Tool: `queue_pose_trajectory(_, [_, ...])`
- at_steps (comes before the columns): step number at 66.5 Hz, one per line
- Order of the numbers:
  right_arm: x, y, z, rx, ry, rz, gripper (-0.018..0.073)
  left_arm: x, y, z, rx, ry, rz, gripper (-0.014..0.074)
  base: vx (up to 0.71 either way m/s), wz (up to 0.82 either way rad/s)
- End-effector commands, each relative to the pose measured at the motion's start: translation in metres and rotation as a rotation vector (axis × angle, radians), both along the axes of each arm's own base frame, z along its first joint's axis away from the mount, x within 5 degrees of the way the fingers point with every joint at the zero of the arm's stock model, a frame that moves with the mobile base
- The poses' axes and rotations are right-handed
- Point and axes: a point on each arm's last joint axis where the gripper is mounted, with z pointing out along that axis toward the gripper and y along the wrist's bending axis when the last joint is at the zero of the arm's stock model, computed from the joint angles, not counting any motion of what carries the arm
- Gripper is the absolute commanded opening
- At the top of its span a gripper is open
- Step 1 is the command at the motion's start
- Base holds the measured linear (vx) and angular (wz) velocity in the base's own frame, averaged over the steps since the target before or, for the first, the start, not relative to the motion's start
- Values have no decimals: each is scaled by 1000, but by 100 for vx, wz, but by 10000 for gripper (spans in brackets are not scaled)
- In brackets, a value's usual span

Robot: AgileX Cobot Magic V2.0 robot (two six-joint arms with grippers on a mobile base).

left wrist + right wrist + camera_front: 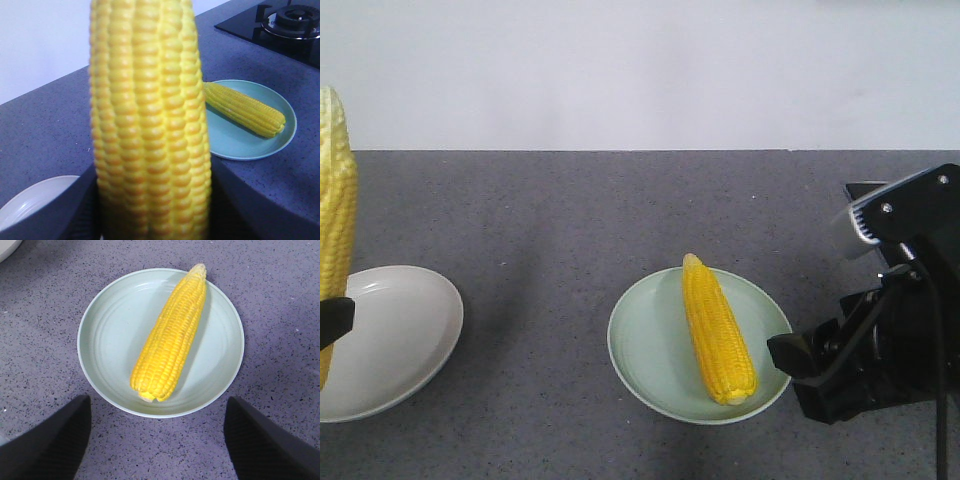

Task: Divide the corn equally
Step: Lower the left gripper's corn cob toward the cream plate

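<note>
The front view faces the counter (pixel 620 210) from above. The left wrist view looks close along a held cob (pixel 150 125). The right wrist view looks down on the green plate (pixel 100 340), which all three views share.

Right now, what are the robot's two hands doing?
Left gripper: closed on a corn cob, above the white plate.
Right gripper: open, empty.

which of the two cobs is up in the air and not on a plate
The cob at the far left, held upright by the left gripper above the white plate. The other cob lies flat on the green plate.
</note>
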Motion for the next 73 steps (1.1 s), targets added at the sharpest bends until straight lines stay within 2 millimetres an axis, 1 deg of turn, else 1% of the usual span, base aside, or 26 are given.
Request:
queue_pose_trajectory(1, [1,0,14,41,-81,0,542,2,-2,14,-68,-83,1,271,0,0])
queue_pose_trajectory(16, [1,0,14,41,-81,0,542,2,-2,14,-85,-73,9,271,0,0])
queue_pose_trajectory(21, [1,0,14,41,-81,0,542,5,-3,13,-91,-53,20,271,0,0])
queue_pose_trajectory(27, [1,0,14,41,-81,0,542,13,-5,8,-51,-29,37,271,0,0])
queue_pose_trajectory(39, [1,0,14,41,-81,0,542,38,-7,-5,63,29,144,271,0,0])
queue_pose_trajectory(56, [1,0,14,41,-81,0,542,78,-2,-30,224,174,319,271,0,0])
queue_pose_trajectory(73, [1,0,14,41,-81,0,542,122,7,-27,311,326,439,271,0,0])
